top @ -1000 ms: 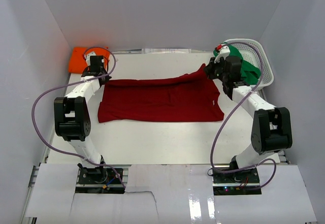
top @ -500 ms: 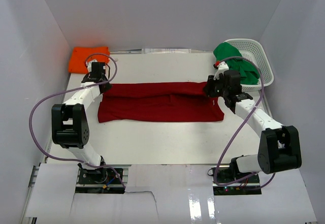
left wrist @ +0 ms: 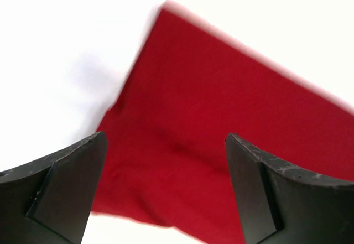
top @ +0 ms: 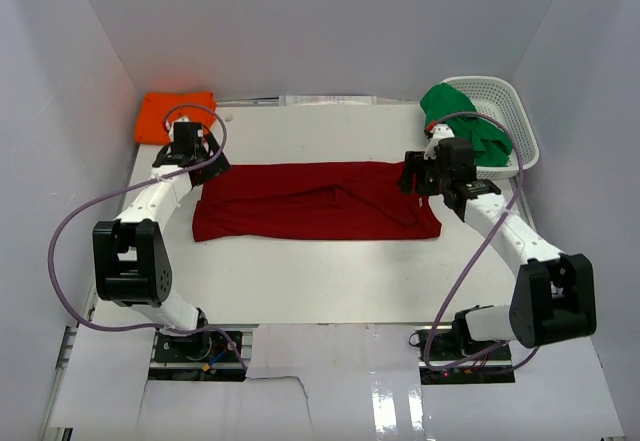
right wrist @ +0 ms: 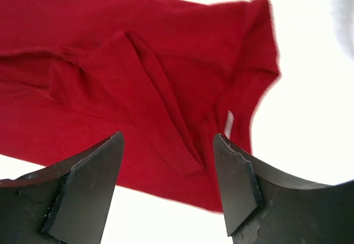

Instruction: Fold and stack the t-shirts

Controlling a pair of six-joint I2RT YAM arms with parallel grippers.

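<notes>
- Your left gripper (left wrist: 166, 138) hangs wide open over the far left corner of the red shirt (top: 315, 201), gripping nothing.
- Your right gripper (right wrist: 167, 137), jaws apart and empty, hovers above the far right corner.
- The red shirt lies mid-table (top: 320, 281), apparently folded lengthwise and ready for another fold.
- The orange shirt (top: 175, 116) sits folded far left; the green shirt (top: 465, 126) spills from the basket (top: 517, 101) far right.

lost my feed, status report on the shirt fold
Left end effector and right end effector open, empty. Dark red cloth t-shirt lies folded flat. Nothing on it.
</notes>
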